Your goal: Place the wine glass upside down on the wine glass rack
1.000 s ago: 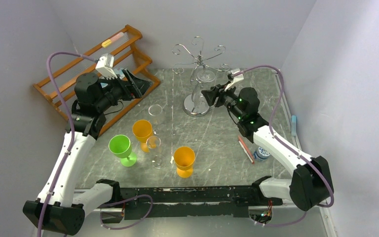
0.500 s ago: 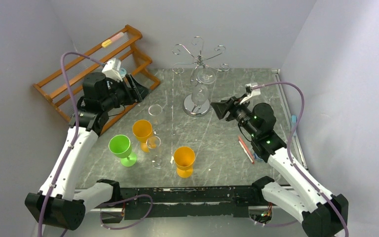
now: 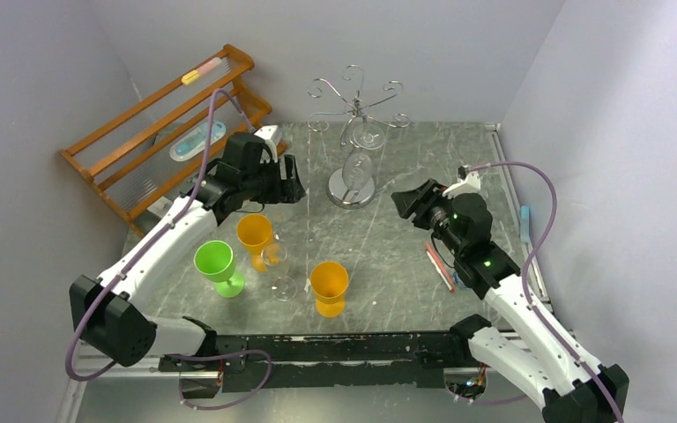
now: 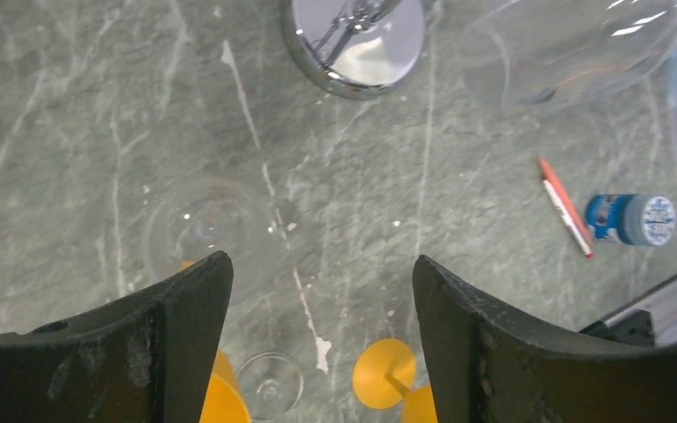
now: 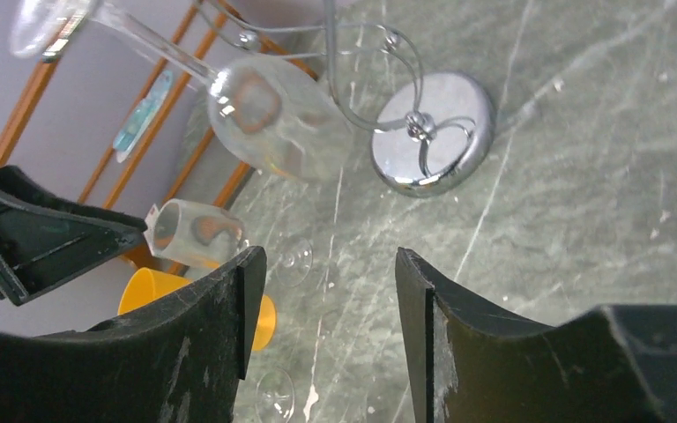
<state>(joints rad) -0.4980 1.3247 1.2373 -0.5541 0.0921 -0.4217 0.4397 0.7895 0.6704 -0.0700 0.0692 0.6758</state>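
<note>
Left of the wine glass rack (image 3: 351,189), on the worktop (image 3: 405,256), a clear wine glass (image 4: 212,225) stands upright under the left end effector (image 4: 319,273), wide open and empty; the right end effector (image 5: 328,260), also open and empty, is farther

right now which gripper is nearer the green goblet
Left. The left gripper hangs beyond and to the right of the green goblet, jaws open; the right gripper is far off, right of the wine glass rack.
</note>
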